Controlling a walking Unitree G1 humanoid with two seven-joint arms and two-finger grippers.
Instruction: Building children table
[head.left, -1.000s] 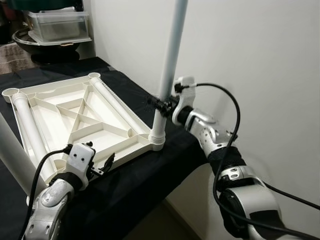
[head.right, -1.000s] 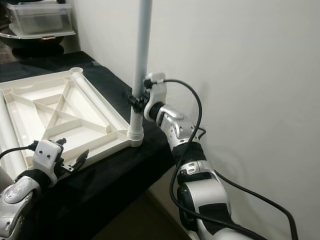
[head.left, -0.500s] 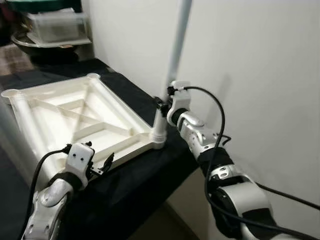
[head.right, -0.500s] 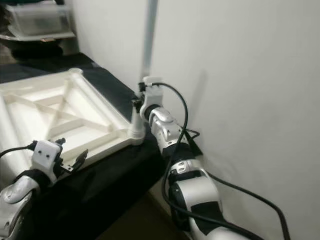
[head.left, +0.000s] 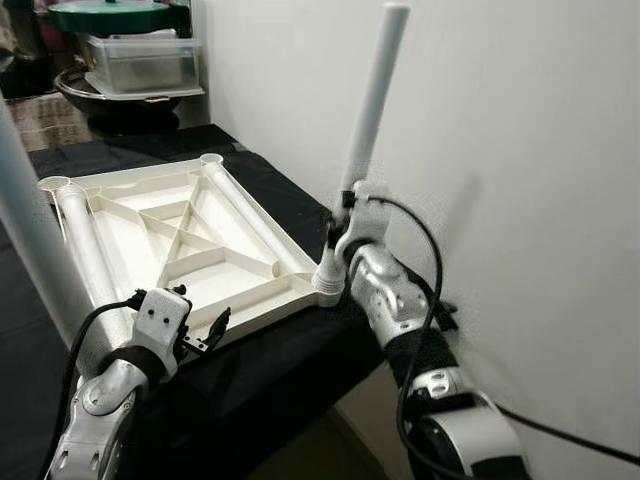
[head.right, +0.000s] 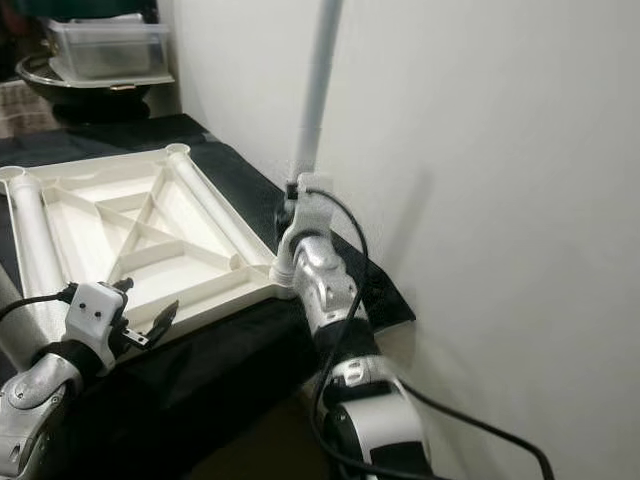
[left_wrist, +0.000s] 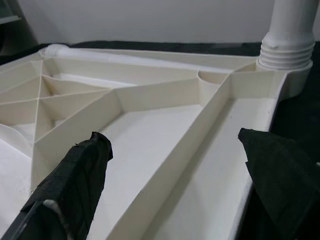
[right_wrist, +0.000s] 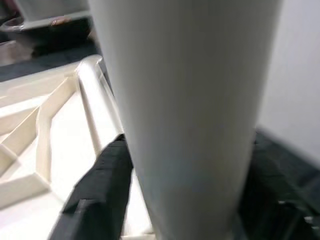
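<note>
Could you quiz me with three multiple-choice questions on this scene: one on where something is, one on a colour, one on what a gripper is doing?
1. Where does the upright leg stand?
A. In a corner socket of the tabletop, on the side by the wall
B. In the middle of the tabletop
C. On the floor

2. What colour is the cloth under the tabletop?
A. Red
B. Black
C. White

3. What is the right gripper doing?
A. Hanging open, away from everything
B. Gripping the clear storage box
C. Closed around the upright leg low down, just above the socket

Answers: 1 A, the leg's ribbed foot sits in the corner collar by the wall. 2 B, dark fabric covers the surface and hangs over its edge. 3 C, the right wrist view shows black fingers on both sides of the white tube.
</note>
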